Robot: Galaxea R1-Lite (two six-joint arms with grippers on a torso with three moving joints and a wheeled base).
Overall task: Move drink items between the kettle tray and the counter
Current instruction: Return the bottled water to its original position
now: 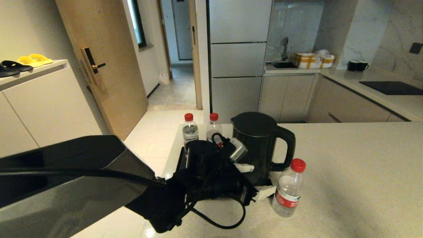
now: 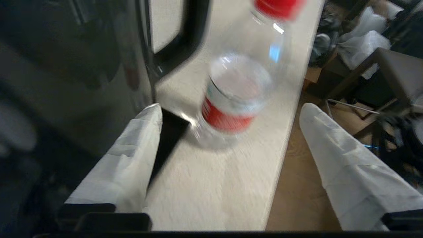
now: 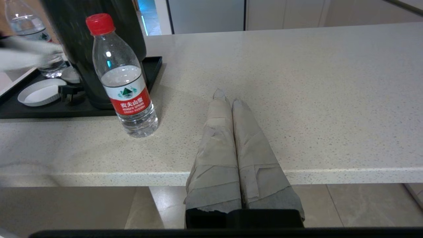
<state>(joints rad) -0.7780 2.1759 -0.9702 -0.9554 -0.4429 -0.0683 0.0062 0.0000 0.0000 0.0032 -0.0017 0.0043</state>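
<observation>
**Left gripper lined up on the lone counter bottle**

To do this step well, the left gripper point(image 2: 228, 155) should close in level on the labelled waist of the water bottle point(image 1: 288, 188), keeping its inner finger off the black kettle point(image 1: 259, 145) and the corner of the kettle tray point(image 3: 150, 71) just beside it. Its white-wrapped fingers point(image 2: 122, 172) are spread wide and hold nothing.

Going left to right in the head view: two red-capped bottles point(image 1: 190, 129) stand at the far side of the tray behind the kettle. The left arm reaches across in front of them. The kettle comes next, and the third bottle stands upright on the speckled counter point(image 1: 357, 178), just off the tray's corner. That bottle sits ahead of the open fingers, roughly between their lines but not yet inside them.

The right gripper point(image 3: 230, 99) hovers at the counter's near edge, fingers pressed together and empty, well apart from the bottle. A small white dish point(image 3: 41, 92) lies on the tray.
</observation>
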